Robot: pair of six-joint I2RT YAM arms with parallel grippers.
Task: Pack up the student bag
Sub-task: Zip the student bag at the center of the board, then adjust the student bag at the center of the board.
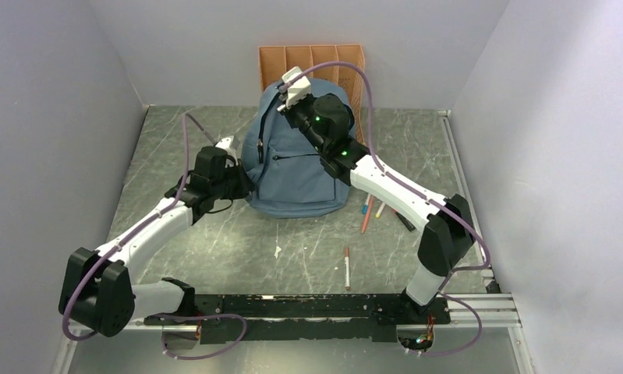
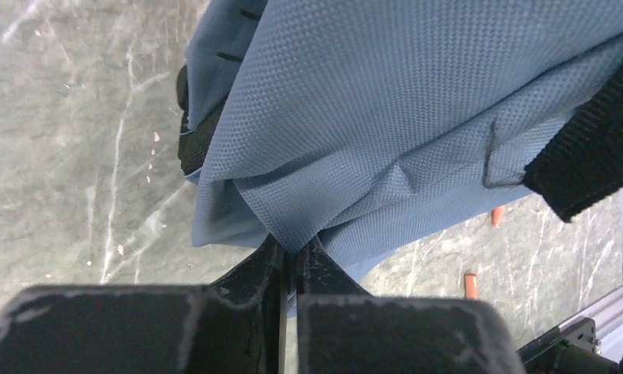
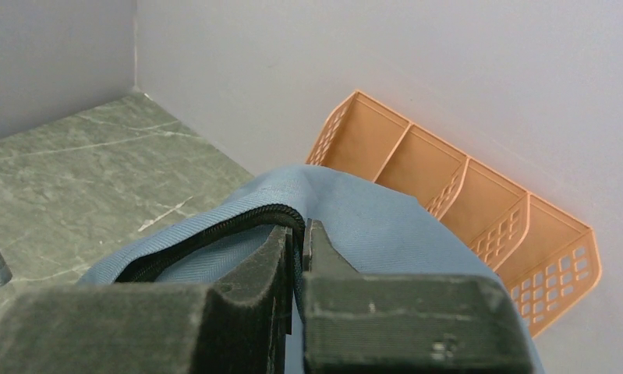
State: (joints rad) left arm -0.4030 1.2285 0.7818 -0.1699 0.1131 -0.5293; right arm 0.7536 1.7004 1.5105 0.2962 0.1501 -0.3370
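Holding the student bag (image 1: 296, 167) from two sides, you have it standing upright toward the back of the counter (image 1: 214, 241), just in front of the orange file organizer (image 3: 448, 183) that leans on the rear wall. That arrangement looks deliberate. One arm steadies the soft body so it cannot slump, and the other works the top, where the opening is.

Your left claw (image 2: 292, 253) has its fingers pressed together on a fold of blue fabric at the bag's lower left side. No gap shows between them, and the cloth bunches and creases just above the pinch. A black strap hangs beside that fold, apart from the fingers.

Your right claw (image 3: 300, 234) is up at the crown of the bag. Its fingers are drawn in tight, and the black zip trim (image 3: 214, 226) runs straight into the pinch, so it appears clamped on the rim of the opening. The mouth looks only slightly parted, and you cannot see inside.

Several pens (image 1: 368, 212) lie on the counter at the bag's right front, well apart from both claws. By my reading, the packing itself is not yet started. You are at the stage of getting the mouth open.
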